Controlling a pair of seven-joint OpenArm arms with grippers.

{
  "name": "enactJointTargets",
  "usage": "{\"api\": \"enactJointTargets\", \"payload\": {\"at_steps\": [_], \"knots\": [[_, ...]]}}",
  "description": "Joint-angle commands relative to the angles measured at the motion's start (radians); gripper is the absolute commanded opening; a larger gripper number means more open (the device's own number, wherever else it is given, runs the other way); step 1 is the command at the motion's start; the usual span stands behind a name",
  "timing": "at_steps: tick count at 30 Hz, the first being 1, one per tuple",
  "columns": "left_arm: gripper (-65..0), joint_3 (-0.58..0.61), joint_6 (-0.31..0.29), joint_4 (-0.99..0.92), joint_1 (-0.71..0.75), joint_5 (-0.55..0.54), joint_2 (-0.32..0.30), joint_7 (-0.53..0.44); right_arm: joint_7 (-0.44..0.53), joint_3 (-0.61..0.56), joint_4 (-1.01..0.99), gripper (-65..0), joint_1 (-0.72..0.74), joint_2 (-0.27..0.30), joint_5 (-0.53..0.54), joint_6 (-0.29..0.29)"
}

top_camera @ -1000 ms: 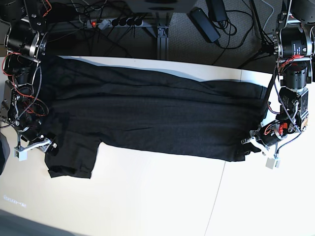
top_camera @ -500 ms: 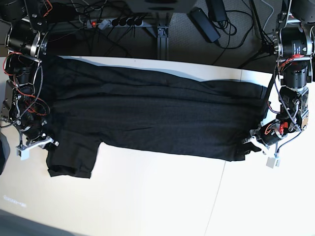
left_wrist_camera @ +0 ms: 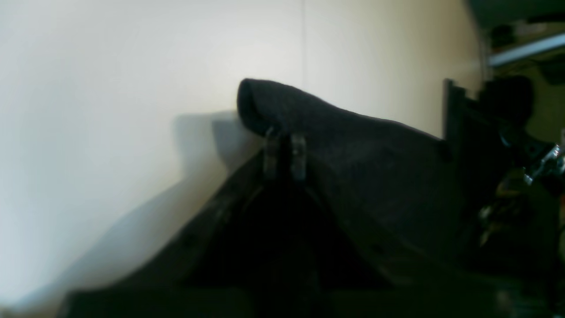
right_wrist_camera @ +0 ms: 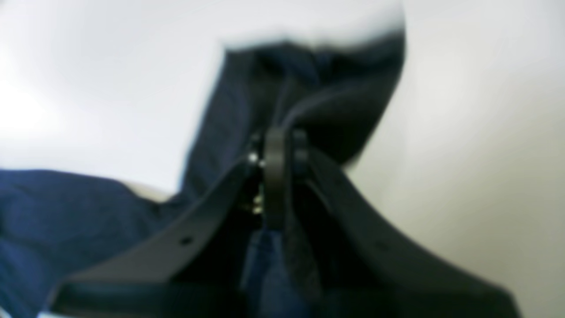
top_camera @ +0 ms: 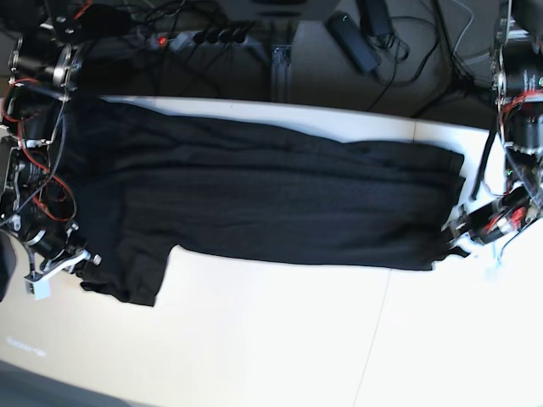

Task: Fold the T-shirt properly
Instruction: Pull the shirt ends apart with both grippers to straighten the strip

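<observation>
The black T-shirt (top_camera: 254, 191) lies stretched across the white table (top_camera: 271, 339), a short sleeve hanging toward the front at the left (top_camera: 136, 271). No coloured print shows. My left gripper (top_camera: 456, 237) is shut on the shirt's right front corner; in the left wrist view its fingertips (left_wrist_camera: 284, 157) pinch a raised fold of cloth (left_wrist_camera: 335, 132). My right gripper (top_camera: 76, 259) is shut on the sleeve edge at the left; in the right wrist view (right_wrist_camera: 276, 152) the jaws clamp bunched cloth (right_wrist_camera: 309, 79), blurred.
A power strip (top_camera: 204, 38), a black power adapter (top_camera: 352, 38) and cables lie on the floor beyond the table's far edge. A metal frame post (top_camera: 280, 68) stands behind the middle. A seam in the table (top_camera: 377, 322) runs toward the front, slightly left.
Both grippers have risen a little, and the right one has closed. The right front corner and the sleeve moved with them.
</observation>
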Motion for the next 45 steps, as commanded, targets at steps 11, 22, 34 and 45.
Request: {"api": "enactJointTargets", "payload": {"at_steps": [11,22,34,45], "knots": [[-65.0,-0.021,-0.017,0.278,0.13,-0.148,-0.113,0.117,0.003,0.086,0.336,-65.0,-0.313,0.095,0.078,0.074],[-65.0,-0.136,-0.017,0.442,0.274,-0.156,-0.142,0.148,-0.008,0.275,0.454,-65.0,-0.52,0.094,0.134,0.074],[-65.0,-0.136,-0.017,0.442,0.285,-0.156,-0.138,0.145,0.079,0.279,0.445,-24.2,-0.535,0.094,0.066,0.071],[-32.8,-0.136,-0.017,0.443,0.296,-0.155,-0.138,0.156,0.101,0.279,0.327,-22.1,-0.331,0.094,-0.025,0.062]]}}
